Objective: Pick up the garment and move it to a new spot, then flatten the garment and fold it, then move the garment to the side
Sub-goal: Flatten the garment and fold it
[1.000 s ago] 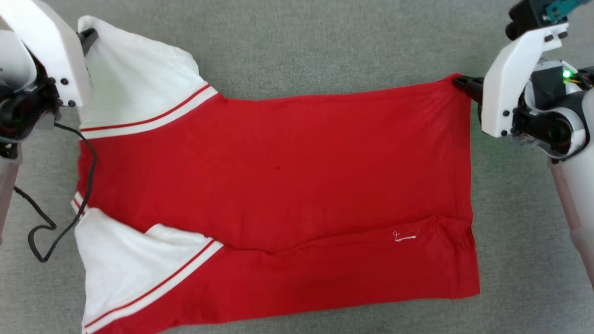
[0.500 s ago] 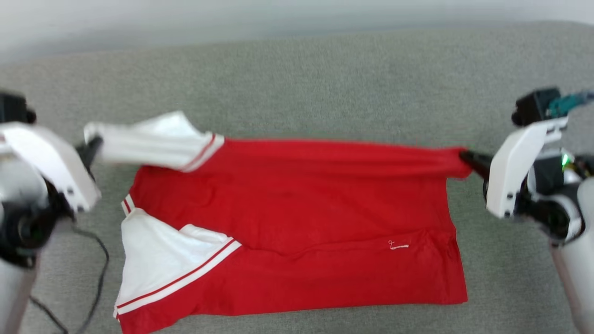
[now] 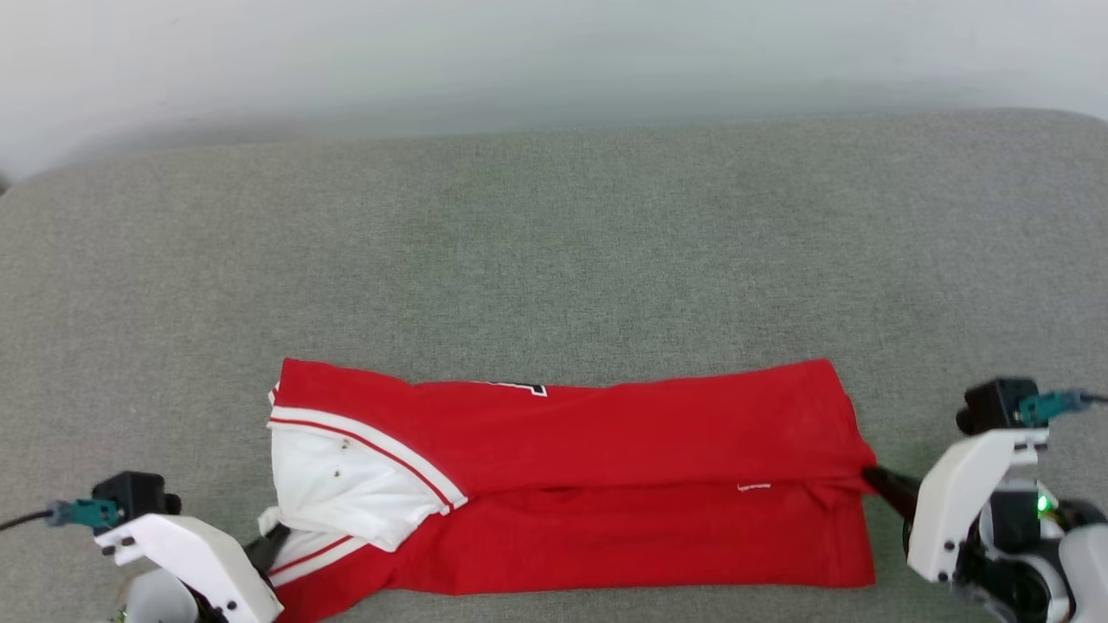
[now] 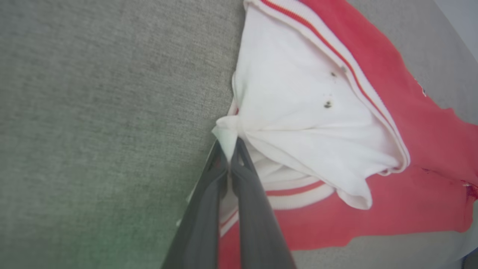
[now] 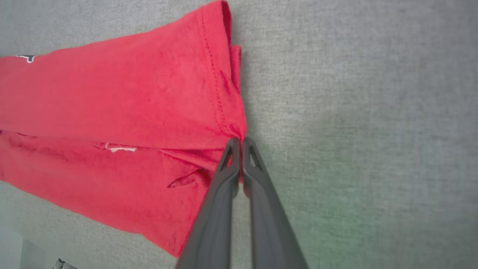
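The garment (image 3: pixel 606 484) lies folded lengthwise into a long red band across the near part of the bench (image 3: pixel 554 260), collar end to the left, hem to the right. The left claw (image 4: pixel 228 144) is closed tight on a bunched tip of the white sleeve (image 4: pixel 298 112) — cloth puckers into a small knot between its dark fingers. The right claw (image 5: pixel 241 141) is likewise pinched shut on the hem (image 5: pixel 220 93) corner at the fold line, tips pressed together over red cloth.

The fabric is soft knit, matte, with a stitched hem and red-and-white striped trim (image 3: pixel 372 446); a sliver of black, white-edged lettering (image 3: pixel 528 388) peeks at the far edge. A few dark specks (image 4: pixel 328 104) mark the sleeve. The bench cover is grey, coarse-woven.

Both arms sit low at the near corners — fingers slanting inward toward the garment's two ends.
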